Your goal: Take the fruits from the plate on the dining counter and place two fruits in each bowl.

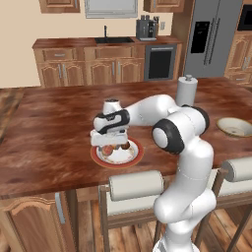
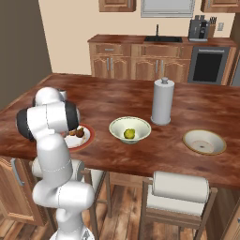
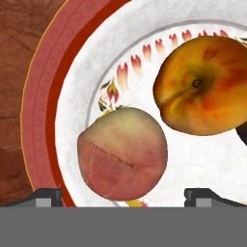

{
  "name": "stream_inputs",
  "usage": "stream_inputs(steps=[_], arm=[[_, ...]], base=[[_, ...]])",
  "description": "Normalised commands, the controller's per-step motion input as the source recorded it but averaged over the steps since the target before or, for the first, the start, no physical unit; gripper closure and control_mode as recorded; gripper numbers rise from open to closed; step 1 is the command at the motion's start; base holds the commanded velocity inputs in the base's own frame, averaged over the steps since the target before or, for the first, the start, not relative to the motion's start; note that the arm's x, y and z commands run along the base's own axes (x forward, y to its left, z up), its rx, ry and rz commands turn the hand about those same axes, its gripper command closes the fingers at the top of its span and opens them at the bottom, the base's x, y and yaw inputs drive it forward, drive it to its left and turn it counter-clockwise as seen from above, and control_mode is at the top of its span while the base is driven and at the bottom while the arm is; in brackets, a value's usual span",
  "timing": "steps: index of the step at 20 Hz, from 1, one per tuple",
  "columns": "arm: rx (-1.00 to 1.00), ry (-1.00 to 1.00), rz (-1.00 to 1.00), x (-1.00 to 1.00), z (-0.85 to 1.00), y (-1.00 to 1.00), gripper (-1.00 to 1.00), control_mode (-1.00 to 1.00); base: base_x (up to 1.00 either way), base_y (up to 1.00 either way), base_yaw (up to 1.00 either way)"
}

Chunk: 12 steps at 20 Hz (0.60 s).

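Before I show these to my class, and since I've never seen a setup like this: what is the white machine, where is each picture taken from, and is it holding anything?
It is a white robot arm in a simulated kitchen. Two pictures come from cameras behind it, left and right, looking over the dining counter. The third comes from a camera on the hand, looking straight down.

On the counter sit a red-rimmed plate, a cream bowl with a yellow-green fruit inside, a tan-rimmed bowl and a paper towel roll.

The end effector hovers low over the plate, open, holding nothing. A pinkish fruit lies between its fingertips, an orange one beside it.
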Motion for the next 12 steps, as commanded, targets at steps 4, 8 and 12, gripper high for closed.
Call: stream_inputs(steps=[4, 8, 12], arm=[[0.0, 0.0, -0.05, 0.19, -0.1, 0.01, -1.0, -1.0], [0.0, 0.0, -0.05, 0.11, -0.21, 0.03, -1.0, -1.0], [0.0, 0.0, -0.03, 0.01, -0.14, 0.0, -1.0, -1.0]], base=[[0.0, 0.0, 0.0], [0.0, 0.0, 0.0], [0.0, 0.0, 0.0]])
